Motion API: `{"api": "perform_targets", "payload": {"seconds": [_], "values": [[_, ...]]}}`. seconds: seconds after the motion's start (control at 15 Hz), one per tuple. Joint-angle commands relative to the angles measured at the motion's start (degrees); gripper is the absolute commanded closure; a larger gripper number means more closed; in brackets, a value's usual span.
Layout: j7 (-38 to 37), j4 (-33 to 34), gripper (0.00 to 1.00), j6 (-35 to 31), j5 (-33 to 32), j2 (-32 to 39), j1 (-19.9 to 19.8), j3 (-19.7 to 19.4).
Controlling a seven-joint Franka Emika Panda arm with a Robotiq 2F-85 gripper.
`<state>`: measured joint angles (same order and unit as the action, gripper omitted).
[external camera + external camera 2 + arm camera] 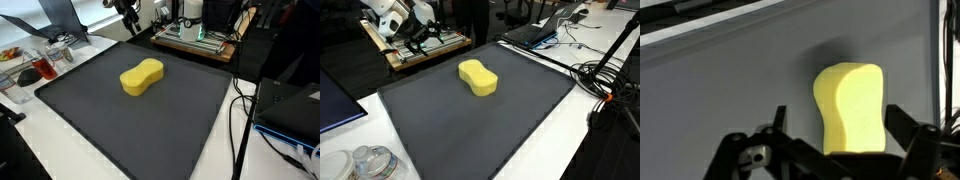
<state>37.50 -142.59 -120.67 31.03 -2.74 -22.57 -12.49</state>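
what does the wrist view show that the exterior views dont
Only the wrist view: a close look at the open fingers, spread at the bottom of the picture and holding nothing. Only an exterior view: the whole dark mat with its edges, the white table around it and the cables beside it. Both: the yellow sponge lying flat on the mat, untouched.

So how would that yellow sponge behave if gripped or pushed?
The yellow sponge looks like soft foam, so it would probably squash under a grip and weigh little. Lying flat on the dark mat, it seems unlikely to roll or tip.
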Motion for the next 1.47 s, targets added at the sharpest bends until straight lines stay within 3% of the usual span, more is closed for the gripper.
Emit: {"api": "perform_targets", "payload": {"seconds": [0.0, 0.27, 0.47, 0.8, 1.13, 1.4], "values": [[-0.3, -1.1, 0.00, -0.6, -0.2, -1.4, 2.9, -2.2], [-2.9, -1.9, 0.00, 1.0, -1.7, -2.4, 4.3, -2.1], [-13.2, -4.6, 0.00, -2.4, -5.7, -6.4, 5.5, -1.3], [-24.5, -7.5, 0.00, -0.3, -12.5, -14.5, 7.7, -0.1], [-23.5, -6.9, 0.00, -0.8, -15.9, -19.3, 13.0, 3.3], [-22.3, -5.0, 0.00, -4.5, -15.9, -16.5, 18.8, 6.7]]}}
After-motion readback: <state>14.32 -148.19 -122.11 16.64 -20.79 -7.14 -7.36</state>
